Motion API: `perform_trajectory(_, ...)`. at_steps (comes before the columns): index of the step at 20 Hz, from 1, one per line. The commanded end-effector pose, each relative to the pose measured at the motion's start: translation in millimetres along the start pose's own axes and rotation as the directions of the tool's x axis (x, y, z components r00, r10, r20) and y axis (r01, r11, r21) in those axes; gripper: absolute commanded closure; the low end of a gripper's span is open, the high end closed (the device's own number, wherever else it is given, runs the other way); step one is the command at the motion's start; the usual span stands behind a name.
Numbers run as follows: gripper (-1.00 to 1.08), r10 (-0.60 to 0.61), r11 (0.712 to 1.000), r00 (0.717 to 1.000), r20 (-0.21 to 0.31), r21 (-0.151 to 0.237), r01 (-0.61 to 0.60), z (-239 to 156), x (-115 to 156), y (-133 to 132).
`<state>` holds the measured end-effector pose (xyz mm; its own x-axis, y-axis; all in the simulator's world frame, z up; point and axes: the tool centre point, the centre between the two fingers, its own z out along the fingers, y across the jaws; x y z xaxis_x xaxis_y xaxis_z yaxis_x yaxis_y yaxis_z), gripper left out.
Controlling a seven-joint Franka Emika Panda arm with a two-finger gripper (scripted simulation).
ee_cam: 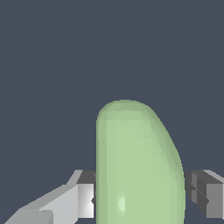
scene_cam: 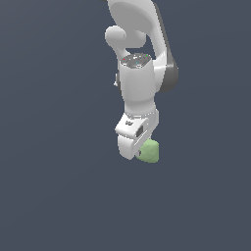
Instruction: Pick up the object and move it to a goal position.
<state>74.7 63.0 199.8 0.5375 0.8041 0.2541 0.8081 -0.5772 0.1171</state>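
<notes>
The object [scene_cam: 149,151] is a pale green rounded lump at the lower end of my white gripper [scene_cam: 139,151] in the exterior view. In the wrist view it [ee_cam: 138,166] fills the gap between my two fingers [ee_cam: 83,200], which press against its two sides. The gripper [ee_cam: 140,199] is shut on it. The white hand hides part of the lump in the exterior view. The plain dark ground gives no sign of how high the lump is.
A flat dark blue-grey surface [scene_cam: 49,171] fills both views around the arm. No other objects, containers or edges show.
</notes>
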Motion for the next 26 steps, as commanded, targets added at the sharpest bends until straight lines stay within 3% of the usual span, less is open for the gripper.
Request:
perform_trajectory(1,1.08,-0.039,0.999,0.999,-0.035,-0.011,0.039,-14.5,6.6,8.7)
perform_trajectory(14,1.08,-0.225,0.974,0.953,-0.2,-0.077,0.214,-88.2,35.5,44.5)
perform_trajectory(26,1.08,-0.39,0.921,0.857,-0.336,-0.157,0.357,-161.0,56.0,70.0)
